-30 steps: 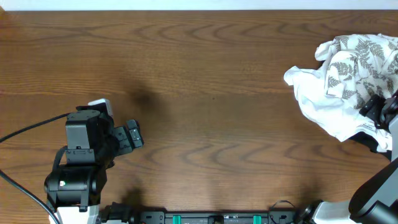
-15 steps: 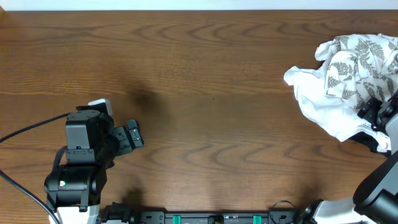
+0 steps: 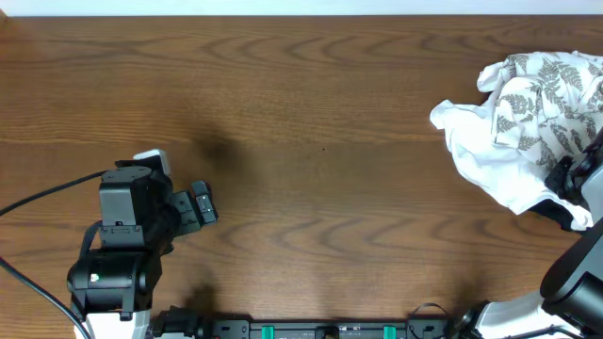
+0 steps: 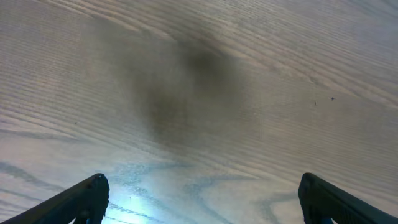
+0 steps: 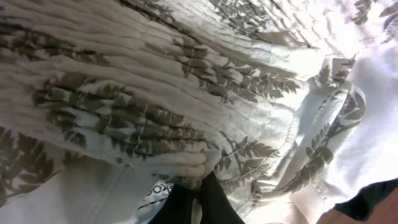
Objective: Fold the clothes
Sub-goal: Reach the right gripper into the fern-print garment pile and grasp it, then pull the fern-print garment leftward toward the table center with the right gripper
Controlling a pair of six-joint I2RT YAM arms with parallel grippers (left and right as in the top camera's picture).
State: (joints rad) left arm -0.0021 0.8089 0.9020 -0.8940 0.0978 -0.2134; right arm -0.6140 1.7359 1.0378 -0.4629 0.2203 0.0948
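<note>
No lettering, number or brand can be read on the brown wood-grain table [image 3: 330,113] or the fern-printed white cloth garment [image 3: 537,104].

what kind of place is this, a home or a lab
Probably a robotics lab bench, not a home: a left arm and right arm fixed at a wood-grain table, a trailing black cable, one crumpled fern-print garment.

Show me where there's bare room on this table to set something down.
The wide middle of the table, between the left gripper and the fern-print garment, is bare wood. The right edge is crowded: the garment heaped there, the right gripper in it.
</note>
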